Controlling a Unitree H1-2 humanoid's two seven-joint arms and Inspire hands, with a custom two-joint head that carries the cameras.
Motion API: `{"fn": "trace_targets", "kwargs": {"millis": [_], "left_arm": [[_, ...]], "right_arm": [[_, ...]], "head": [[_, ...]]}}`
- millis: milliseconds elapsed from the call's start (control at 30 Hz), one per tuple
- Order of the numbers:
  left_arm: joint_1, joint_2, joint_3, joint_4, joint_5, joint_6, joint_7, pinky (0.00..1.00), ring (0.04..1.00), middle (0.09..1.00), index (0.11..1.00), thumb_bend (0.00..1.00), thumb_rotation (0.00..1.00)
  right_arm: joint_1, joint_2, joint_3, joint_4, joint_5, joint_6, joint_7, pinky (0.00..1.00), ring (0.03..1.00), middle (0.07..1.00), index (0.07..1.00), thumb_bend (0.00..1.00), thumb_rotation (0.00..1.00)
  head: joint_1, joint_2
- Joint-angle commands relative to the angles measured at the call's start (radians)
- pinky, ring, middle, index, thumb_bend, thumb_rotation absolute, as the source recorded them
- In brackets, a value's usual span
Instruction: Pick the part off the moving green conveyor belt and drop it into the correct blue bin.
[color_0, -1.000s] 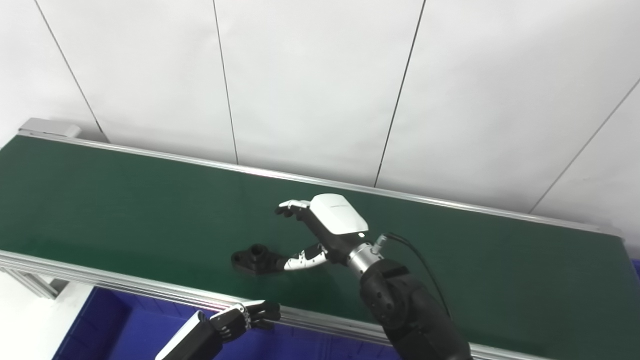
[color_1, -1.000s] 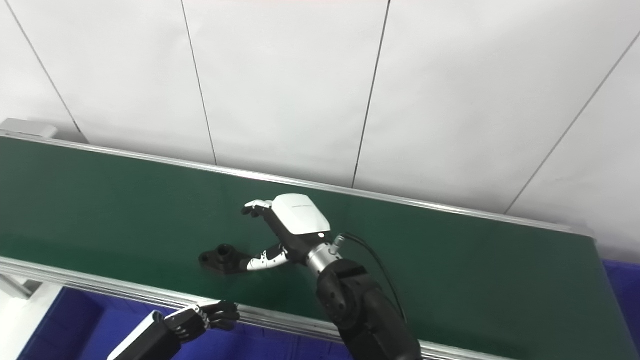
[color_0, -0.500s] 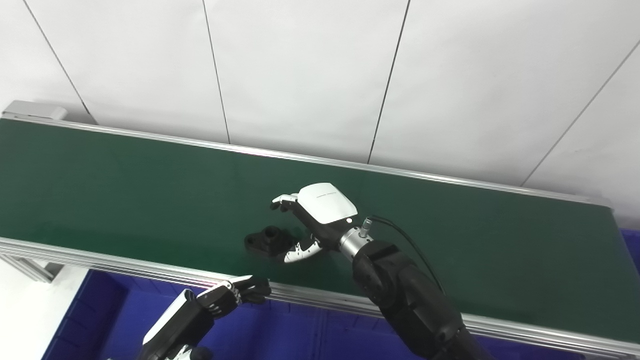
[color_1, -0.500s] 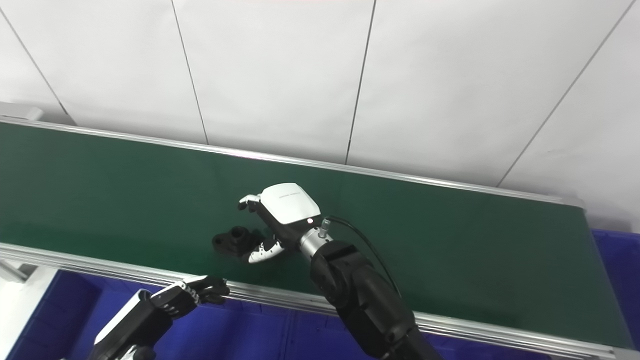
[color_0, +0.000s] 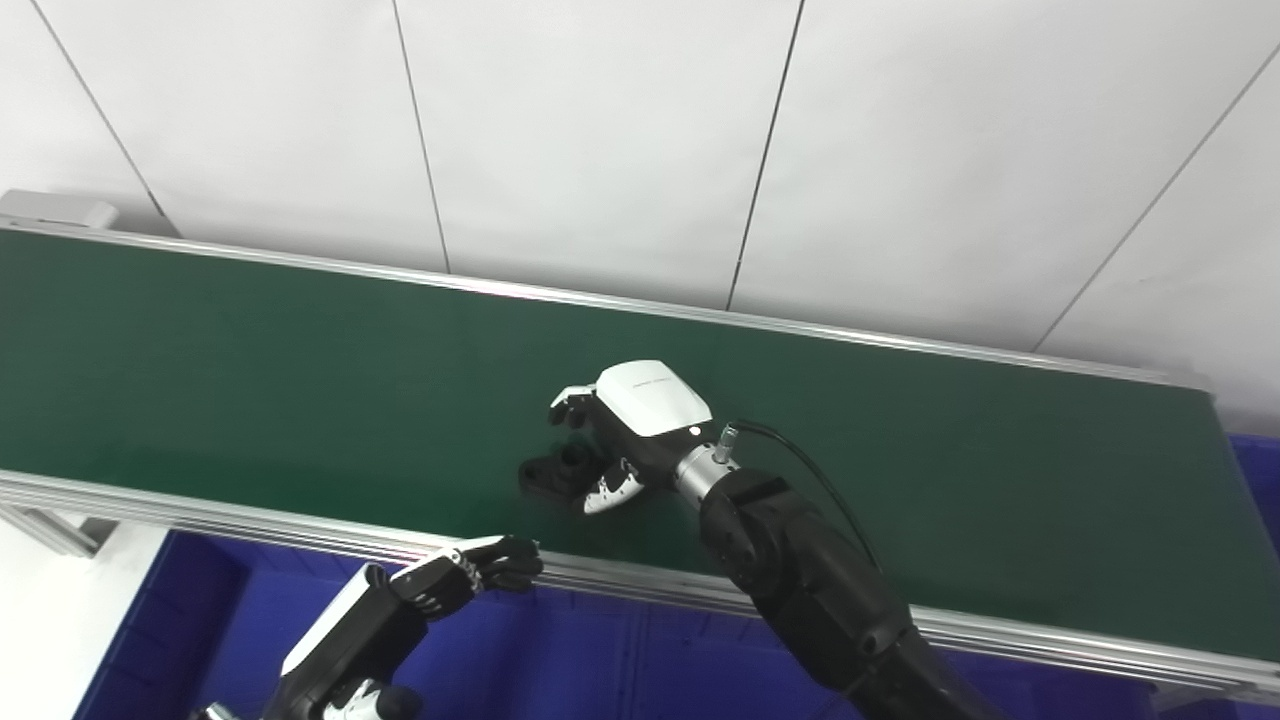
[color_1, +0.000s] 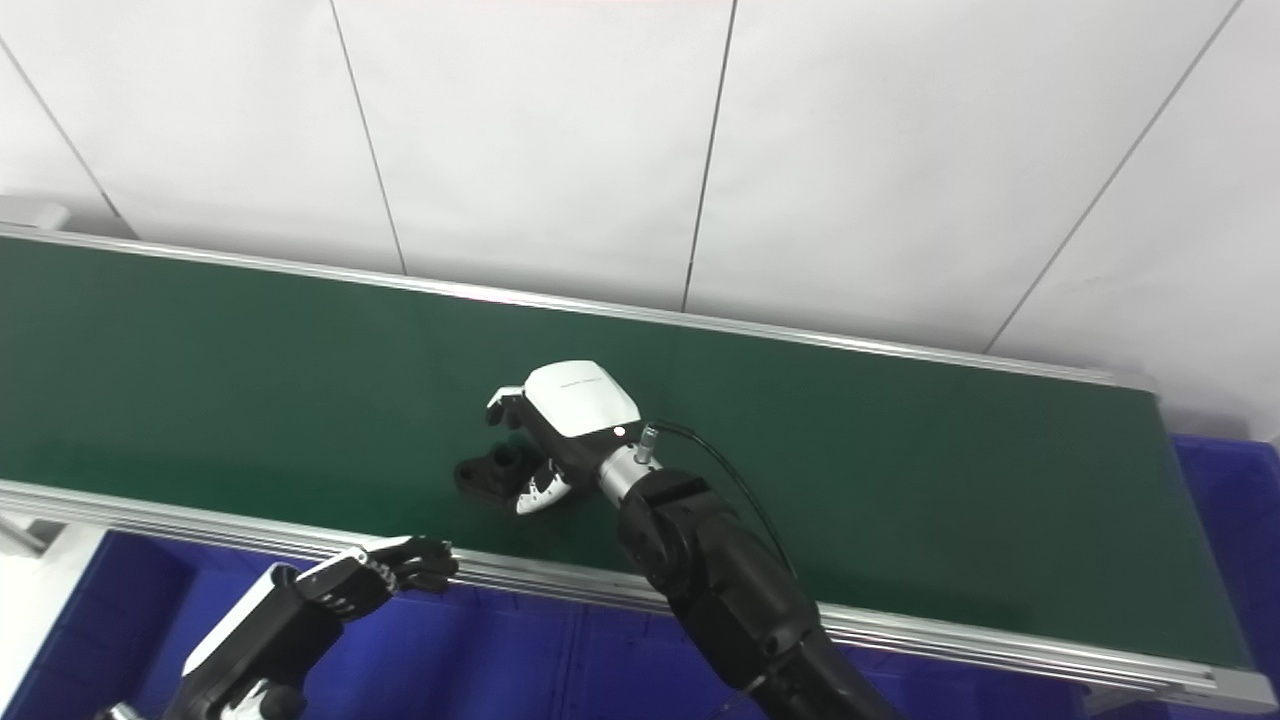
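Two hands show, and only one is at work. The right hand (color_0: 625, 430) reaches over the green conveyor belt (color_0: 250, 370) from the near side, its white back turned up and its fingers (color_0: 570, 402) curled down over the far side of the part (color_0: 552, 474), with the thumb coming in from the near side. The fingers are narrow around the part and look to be touching it, but the pictures do not settle whether the grasp is fully closed, so I cannot tell if the part is truly held. It is a small black piece with a round boss on top, and it sits on the belt near the front rail (color_1: 150, 512), seemingly not lifted. Coming from above with fingers and thumb on opposite sides probably suits a low, flat piece that gives little to pinch.

The left hand (color_1: 395, 575) waits below the rail, its dark fingers loosely curled on nothing, over the blue bin (color_0: 600, 660) under the belt's near edge. A second blue bin (color_1: 1225, 480) shows past the belt's right end. Which one is correct cannot be read from here.
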Motion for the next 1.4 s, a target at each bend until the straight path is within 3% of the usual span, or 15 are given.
{"fn": "trace_targets", "kwargs": {"millis": [0,33,133,300,533,767,1000,1367], "left_arm": [[0.006,0.015,-0.005,-0.038,-0.018,-0.029,0.014,0.77,0.818,0.859,0.814,0.74,0.79],[0.007,0.018,-0.008,-0.043,-0.014,-0.029,0.019,0.76,0.816,0.859,0.816,0.74,0.79],[0.008,0.018,-0.011,-0.048,-0.018,-0.029,0.028,0.76,0.812,0.858,0.816,0.74,0.78],[0.009,0.02,-0.016,-0.052,-0.032,-0.029,0.03,0.76,0.814,0.861,0.819,0.71,0.77],[0.004,0.031,-0.027,-0.053,-0.037,-0.029,0.04,0.76,0.815,0.865,0.821,0.71,0.76],[-0.001,0.024,-0.032,-0.039,-0.056,-0.029,0.036,0.75,0.809,0.861,0.813,0.7,0.74],[-0.004,0.018,-0.028,-0.04,-0.059,-0.029,0.029,0.75,0.812,0.852,0.813,0.69,0.74],[-0.005,0.021,-0.041,-0.052,-0.062,-0.029,0.044,0.75,0.82,0.86,0.817,0.7,0.75]], "right_arm": [[-0.029,0.014,-0.013,-0.007,0.017,-0.055,-0.049,0.44,0.521,0.504,0.578,0.57,0.0],[-0.03,0.014,-0.012,-0.001,0.016,-0.057,-0.058,0.41,0.49,0.462,0.545,0.54,0.0],[-0.032,0.009,-0.01,0.012,0.01,-0.069,-0.082,0.39,0.463,0.449,0.526,0.53,0.0],[-0.041,-0.003,0.005,0.023,-0.011,-0.072,-0.099,0.34,0.39,0.476,0.532,0.51,0.0],[-0.032,-0.013,0.001,0.008,-0.015,-0.075,-0.124,0.31,0.384,0.473,0.522,0.52,0.0],[-0.026,-0.03,0.008,-0.01,-0.032,-0.096,-0.16,0.34,0.403,0.476,0.515,0.52,0.0],[0.019,-0.059,-0.017,-0.178,-0.021,-0.06,-0.105,0.38,0.421,0.497,0.505,0.52,0.0],[0.134,-0.123,-0.121,-0.578,-0.004,0.028,0.136,0.33,0.386,0.444,0.532,0.52,0.0]], "head": [[0.001,0.003],[0.001,0.003],[0.0,0.009],[-0.005,0.015],[-0.012,0.025],[-0.015,0.024],[-0.022,0.025],[-0.032,0.031]]}}
